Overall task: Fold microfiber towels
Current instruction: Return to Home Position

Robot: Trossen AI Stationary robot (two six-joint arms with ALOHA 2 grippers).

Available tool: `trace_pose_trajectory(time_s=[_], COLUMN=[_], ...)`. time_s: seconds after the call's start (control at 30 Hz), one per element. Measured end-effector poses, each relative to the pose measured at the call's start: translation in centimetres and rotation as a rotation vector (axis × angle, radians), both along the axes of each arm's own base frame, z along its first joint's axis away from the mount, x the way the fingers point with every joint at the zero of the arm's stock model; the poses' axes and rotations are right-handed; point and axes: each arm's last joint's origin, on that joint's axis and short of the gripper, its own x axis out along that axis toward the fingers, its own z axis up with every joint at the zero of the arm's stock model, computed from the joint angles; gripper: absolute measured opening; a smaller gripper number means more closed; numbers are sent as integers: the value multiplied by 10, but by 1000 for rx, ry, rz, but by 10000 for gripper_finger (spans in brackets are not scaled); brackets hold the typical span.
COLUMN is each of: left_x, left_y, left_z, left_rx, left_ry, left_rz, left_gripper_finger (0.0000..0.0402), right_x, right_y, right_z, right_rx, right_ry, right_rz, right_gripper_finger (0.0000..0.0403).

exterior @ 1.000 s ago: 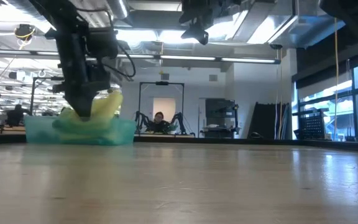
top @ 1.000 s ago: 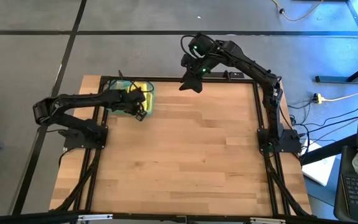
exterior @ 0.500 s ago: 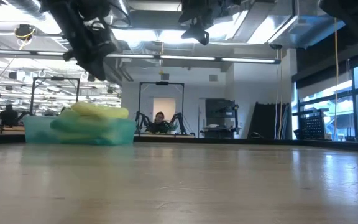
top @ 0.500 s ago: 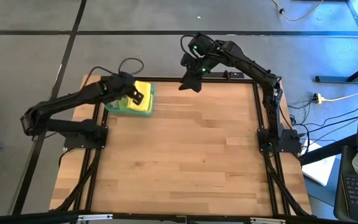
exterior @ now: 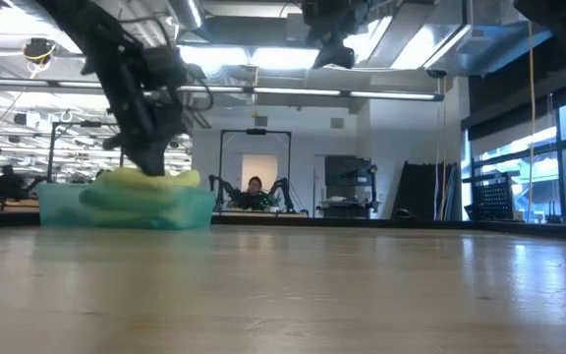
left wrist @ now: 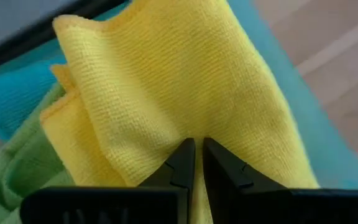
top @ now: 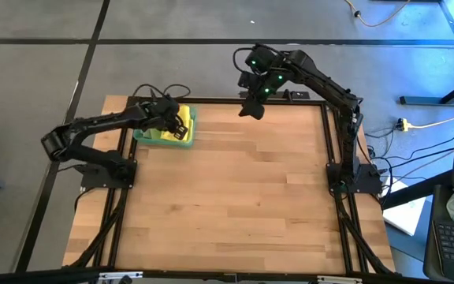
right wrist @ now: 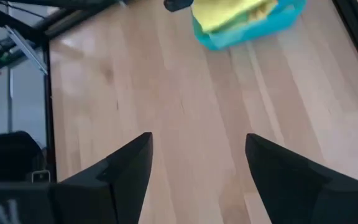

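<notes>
A pile of microfiber towels fills a teal tray [top: 143, 135] at the table's far left. A yellow towel [top: 173, 134] lies on top, with a green one [left wrist: 8, 183] and a teal one [left wrist: 14, 93] showing under it. My left gripper [top: 181, 125] is shut, its tips down on the yellow towel [left wrist: 166, 81]. In the low view its tips [exterior: 155, 169] reach the top of the pile. My right gripper [top: 252, 110] hangs open high over the table's far edge, with nothing between its fingers [right wrist: 129, 168]. My left gripper has its shut fingertips [left wrist: 185, 152] on the upper face of the top yellow towel [left wrist: 194, 127], near its middle. It comes slanting down from above. The towel lies on the pile in the tray; I see no cloth caught between the fingers.
The tray [exterior: 126, 208] stands near the far left corner of the wooden table [top: 235, 205]. Black frame rails run along the table's left, right and far edges. A person sits far off in the room behind the table.
My left gripper, shut throughout, rose out of the tray and has come back down onto the pile's top. The yellow towel, which bulged up beside the gripper a second ago, now lies flatter. My right gripper has drifted a little toward the table's right edge.
</notes>
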Motion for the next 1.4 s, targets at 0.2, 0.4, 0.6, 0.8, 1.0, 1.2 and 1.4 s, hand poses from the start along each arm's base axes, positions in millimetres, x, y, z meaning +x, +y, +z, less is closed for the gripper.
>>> trace_pose_trajectory(time_s=[0.2, 0.4, 0.6, 0.8, 1.0, 1.2, 1.4], left_x=[5, 3, -13, -30, -43, -58, -75], left_y=[5, -3, -38, -85, -123, -145, -157], left_z=[-2, 57, 120, 156, 164, 166, 136], left_rx=[-4, 96, 166, 164, 126, 118, 112], left_ry=[-11, -220, -634, -928, -992, -1033, -1092], left_rz=[10, -42, -212, -349, -385, -372, -309], left_gripper_finger=[25, 25, 25, 25, 7, 1, 0], right_x=[-9, -23, -51, -62, -70, -111, -167], right_y=[4, 10, 21, 27, 35, 60, 86], right_z=[9, 26, 55, 55, 12, -44, -103], right_rx=[-8, -65, -182, -162, -36, 59, 191], right_ry=[-9, -33, -76, -65, -97, -243, -513], right_rz=[-2, -32, -97, -102, -116, -276, -539], right_gripper_finger=[257, 257, 235, 186, 117, 32, 14])
